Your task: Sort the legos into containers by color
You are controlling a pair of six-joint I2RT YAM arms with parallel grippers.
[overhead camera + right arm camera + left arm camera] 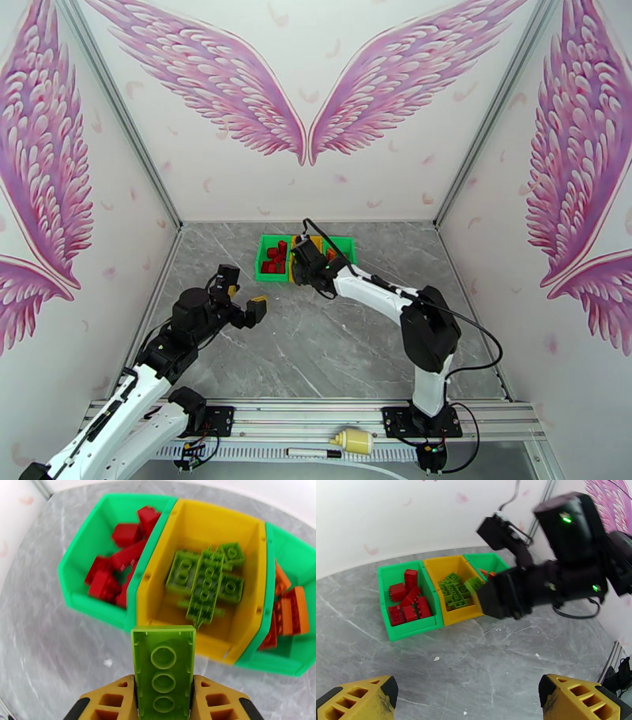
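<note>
Grip: lime green brick (164, 657) pinched underside-up in right gripper (164, 691), jaws closed narrowly upon it. Hung just short of yellow bin (205, 521), ahead and below. Risked, if released early, glancing off the near rim onto table (47, 638) or into green bin (89, 547) of red bricks (126, 535), ahead-left. Left gripper (468, 695) gaped wide, empty.

Grey marbled table (340, 347), three bins (414, 630) — touching
</note>
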